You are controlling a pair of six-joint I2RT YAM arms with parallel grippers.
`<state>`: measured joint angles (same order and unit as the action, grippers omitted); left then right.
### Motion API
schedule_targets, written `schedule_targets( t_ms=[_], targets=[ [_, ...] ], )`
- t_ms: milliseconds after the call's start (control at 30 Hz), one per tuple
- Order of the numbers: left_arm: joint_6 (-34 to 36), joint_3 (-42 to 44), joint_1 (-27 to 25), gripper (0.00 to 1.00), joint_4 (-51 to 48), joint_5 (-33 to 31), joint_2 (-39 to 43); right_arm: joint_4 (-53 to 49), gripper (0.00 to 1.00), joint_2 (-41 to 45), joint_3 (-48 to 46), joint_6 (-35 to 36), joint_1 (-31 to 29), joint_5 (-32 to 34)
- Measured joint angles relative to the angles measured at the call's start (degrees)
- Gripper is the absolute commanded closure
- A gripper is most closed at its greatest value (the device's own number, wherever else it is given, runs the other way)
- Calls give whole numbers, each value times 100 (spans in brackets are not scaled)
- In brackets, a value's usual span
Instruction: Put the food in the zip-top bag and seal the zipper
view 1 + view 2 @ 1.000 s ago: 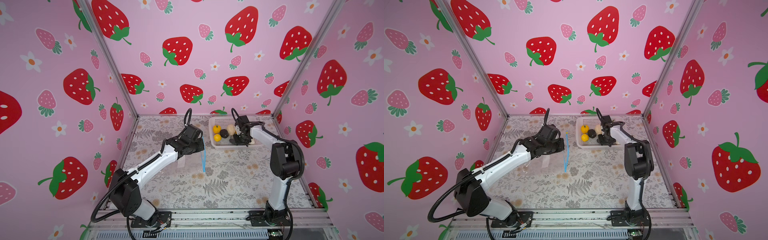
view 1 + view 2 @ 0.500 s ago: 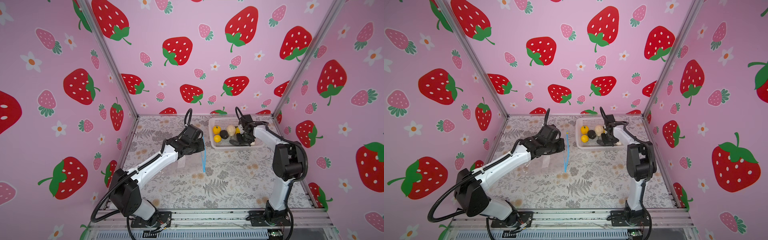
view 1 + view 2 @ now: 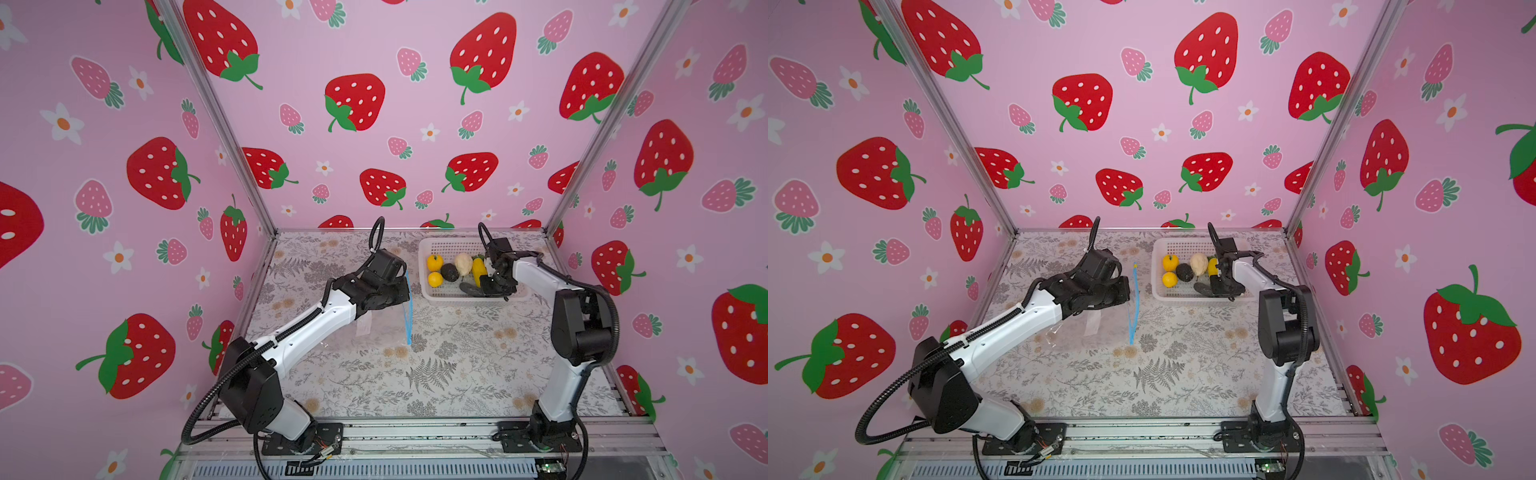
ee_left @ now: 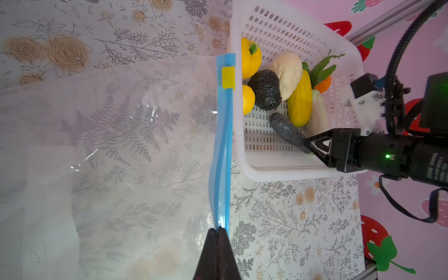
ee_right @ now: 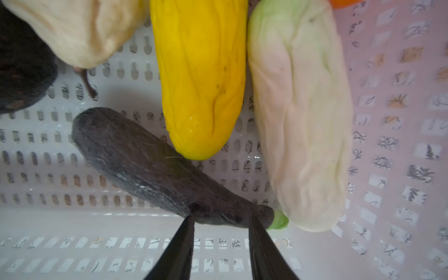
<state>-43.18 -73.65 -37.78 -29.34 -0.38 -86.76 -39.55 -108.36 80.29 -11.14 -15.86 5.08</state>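
Left gripper is pinched fully together on the zipper, partway along from its yellow tab. The zip-top bag is spread over the table, mouth edge just beside the white basket. Right gripper is inside the basket, fingers part open, astride the thin end of the dark grey piece (still lying on the basket floor). The remaining food is in the basket.

Pink walls w/ red strawberries, white flowers. Grey leaf-print table. Clear bag, lt-blue zipper, yellow end. White basket. Yellow, orange, cream, blk food.
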Motion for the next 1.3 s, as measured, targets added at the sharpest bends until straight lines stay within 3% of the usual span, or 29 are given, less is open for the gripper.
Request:
schedule_targets(
  t_ms=[367,600,900,1300],
  targets=[
    [0,0,0,100,2,48,-46,306,57,186,2,-11,-57,-433],
    [2,-2,0,100,-4,63,-83,866,51,175,391,96,-525,-710],
    [2,-118,0,100,-28,63,-103,1268,45,-603,1311,245,-868,-686],
    [2,-131,0,100,-70,63,-144,1250,38,-1360,1827,354,-953,-487]
  ],
)
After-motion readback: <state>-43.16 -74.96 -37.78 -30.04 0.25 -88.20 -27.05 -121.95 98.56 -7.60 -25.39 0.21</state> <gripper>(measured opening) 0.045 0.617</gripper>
